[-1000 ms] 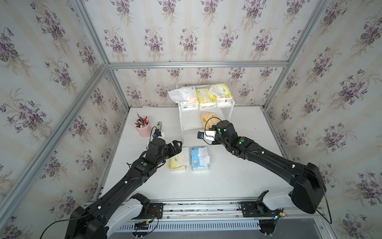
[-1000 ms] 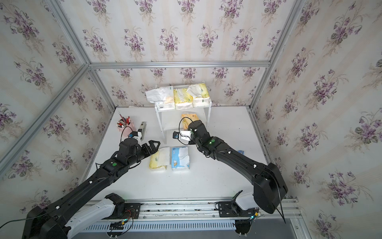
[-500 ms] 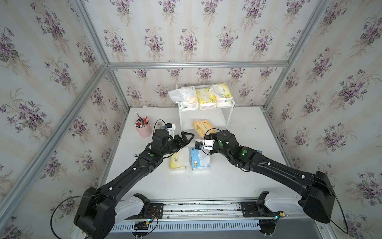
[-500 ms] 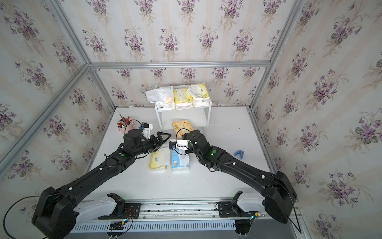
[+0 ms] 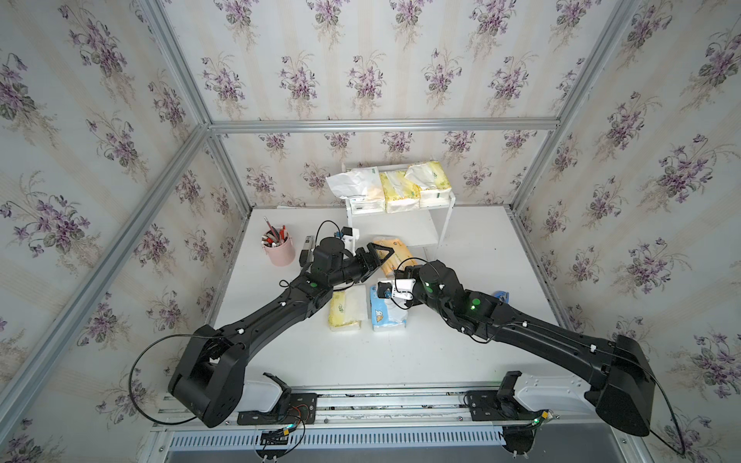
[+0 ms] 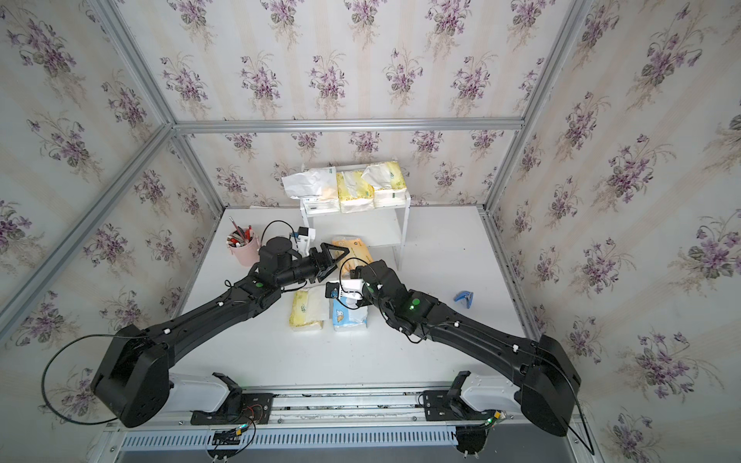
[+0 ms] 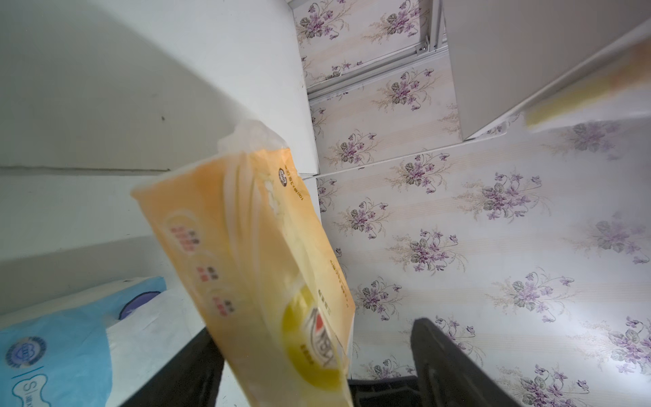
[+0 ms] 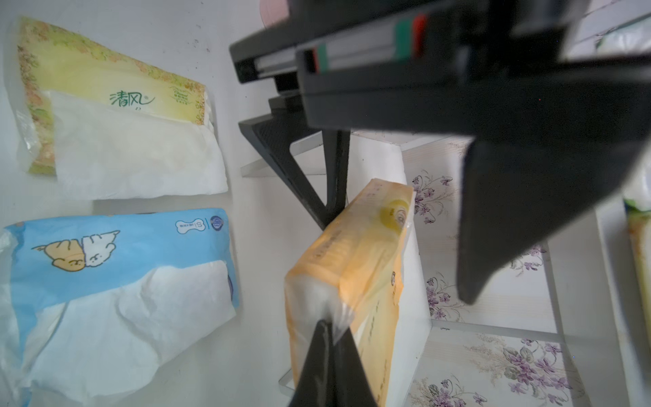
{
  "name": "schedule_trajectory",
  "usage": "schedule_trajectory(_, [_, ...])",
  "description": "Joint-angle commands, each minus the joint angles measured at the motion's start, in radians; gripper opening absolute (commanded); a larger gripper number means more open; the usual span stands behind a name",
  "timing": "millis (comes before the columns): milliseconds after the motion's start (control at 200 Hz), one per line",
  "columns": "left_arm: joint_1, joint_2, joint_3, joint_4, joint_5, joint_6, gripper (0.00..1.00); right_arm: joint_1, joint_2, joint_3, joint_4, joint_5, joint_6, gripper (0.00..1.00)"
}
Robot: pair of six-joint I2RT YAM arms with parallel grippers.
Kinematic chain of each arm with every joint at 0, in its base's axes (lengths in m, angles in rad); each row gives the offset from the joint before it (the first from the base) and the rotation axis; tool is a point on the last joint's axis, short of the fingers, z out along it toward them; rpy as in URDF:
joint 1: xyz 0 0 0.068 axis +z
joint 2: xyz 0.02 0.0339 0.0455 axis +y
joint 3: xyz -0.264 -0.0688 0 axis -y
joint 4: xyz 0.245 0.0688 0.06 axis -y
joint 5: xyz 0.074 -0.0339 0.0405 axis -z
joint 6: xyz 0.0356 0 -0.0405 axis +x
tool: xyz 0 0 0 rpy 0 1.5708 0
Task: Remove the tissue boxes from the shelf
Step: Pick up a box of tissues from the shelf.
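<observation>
1. The shelf is standing at the back of the table, its top tier carrying three tissue packs.
2. The orange pack is hanging tipped on edge just in front of the lower tier. Its long axis is running from the right gripper toward the shelf.
3. The left gripper is reaching in from the side, jaws standing wide and straddling the pack's far end across that axis. It is not clamping yet, and closing there looks like the coming move.
4. The right gripper is pinching the pack's near-end wrapper, jaws pressed together.
</observation>
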Motion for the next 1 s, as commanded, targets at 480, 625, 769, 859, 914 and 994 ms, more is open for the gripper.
schedule_trajectory(480, [-0.016,-0.046,0.005,-0.034,-0.023,0.105,0.21,-0.043,-0.112,0.024,0.012,-0.193,0.231,0.31])
schedule_trajectory(625, [-0.018,-0.091,-0.036,-0.048,-0.033,0.189,0.16,-0.23,-0.225,0.002,0.056,-0.506,0.469,0.46])
schedule_trajectory(769, [-0.017,-0.135,-0.099,-0.031,-0.037,0.287,0.13,-0.486,-0.271,-0.036,0.105,-0.79,0.749,0.54])
schedule_trajectory(859, [-0.021,-0.169,-0.138,0.03,-0.004,0.348,0.13,-0.582,-0.26,-0.048,0.094,-0.911,0.903,0.56])
schedule_trajectory(914, [-0.023,-0.194,-0.156,0.058,0.013,0.391,0.13,-0.631,-0.246,-0.06,0.095,-0.991,0.992,0.58])
schedule_trajectory(994, [-0.03,-0.231,-0.168,0.076,0.022,0.453,0.14,-0.672,-0.207,-0.081,0.119,-1.11,1.127,0.61])
